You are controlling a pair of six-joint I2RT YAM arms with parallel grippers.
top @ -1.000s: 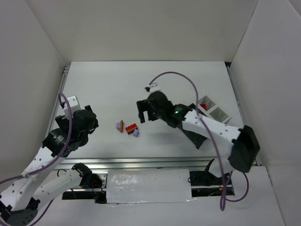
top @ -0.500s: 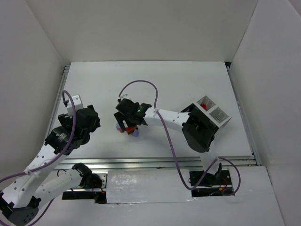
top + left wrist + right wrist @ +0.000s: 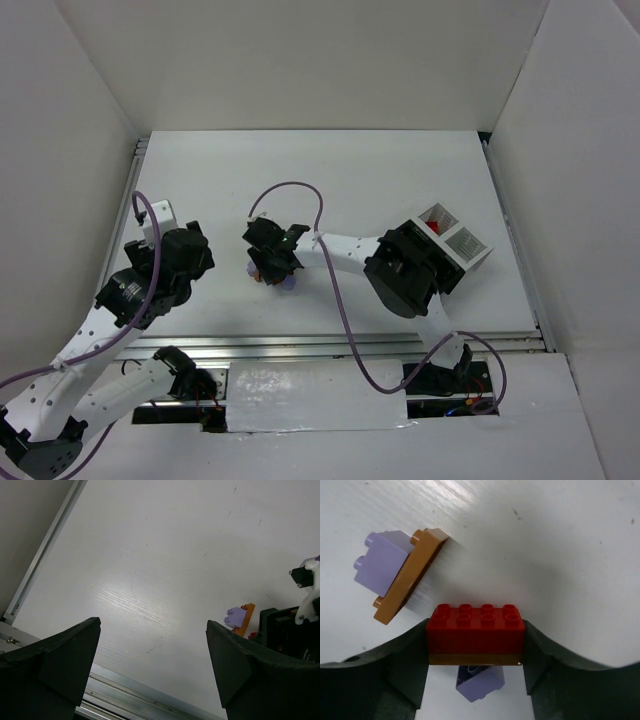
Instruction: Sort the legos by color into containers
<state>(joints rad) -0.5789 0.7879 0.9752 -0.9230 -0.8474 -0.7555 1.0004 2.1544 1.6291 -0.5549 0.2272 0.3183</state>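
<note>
In the right wrist view a red lego [image 3: 475,627] with a thin brown-orange plate [image 3: 475,659] under it sits between my right gripper's [image 3: 476,645] fingers, which press on both its ends. A lavender lego [image 3: 480,680] lies just in front of it. Another lavender lego [image 3: 379,560] leans on a brown-orange plate [image 3: 410,575] at the upper left. From above, the right gripper [image 3: 272,262] covers this cluster at mid-table. The containers [image 3: 455,245] stand at the right, one cell holding a red lego [image 3: 433,226]. My left gripper [image 3: 188,252] is open and holds nothing, left of the cluster.
The left wrist view shows the lavender lego [image 3: 235,616] and the orange plate [image 3: 246,617] to the right of the open left gripper [image 3: 152,630]. The table's metal rail [image 3: 130,695] runs along the near edge. White walls enclose the table.
The right arm swung left from mid-table and came down over the lego cluster. Its fingers have closed in on the red lego. The left arm has barely moved.
</note>
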